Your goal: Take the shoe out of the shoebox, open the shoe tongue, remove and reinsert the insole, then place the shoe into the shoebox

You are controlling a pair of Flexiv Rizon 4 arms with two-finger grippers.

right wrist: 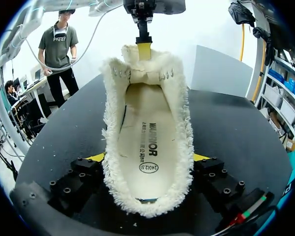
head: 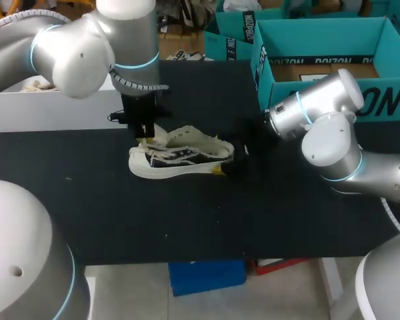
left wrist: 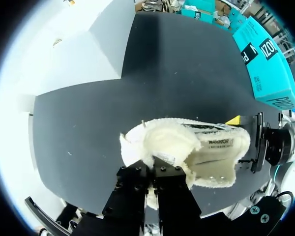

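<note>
A cream fleece-lined shoe (head: 180, 159) sits on its sole on the black table (head: 187, 220), toe toward my left arm. My left gripper (head: 145, 138) comes down from above and is shut on the shoe tongue (right wrist: 145, 74), holding it back. In the left wrist view its fingers (left wrist: 137, 184) pinch the fleece at the shoe (left wrist: 187, 152) opening. My right gripper (right wrist: 147, 158) grips the heel end, one yellow tip pressed to each side. The printed insole (right wrist: 147, 142) lies flat inside the shoe. The teal shoebox (head: 320, 60) stands open at the back right.
A white box (head: 27, 110) sits at the back left of the table. More teal boxes (head: 230, 37) stand behind the shoebox. The table's front edge (head: 187, 261) runs below the shoe, with bare black surface between.
</note>
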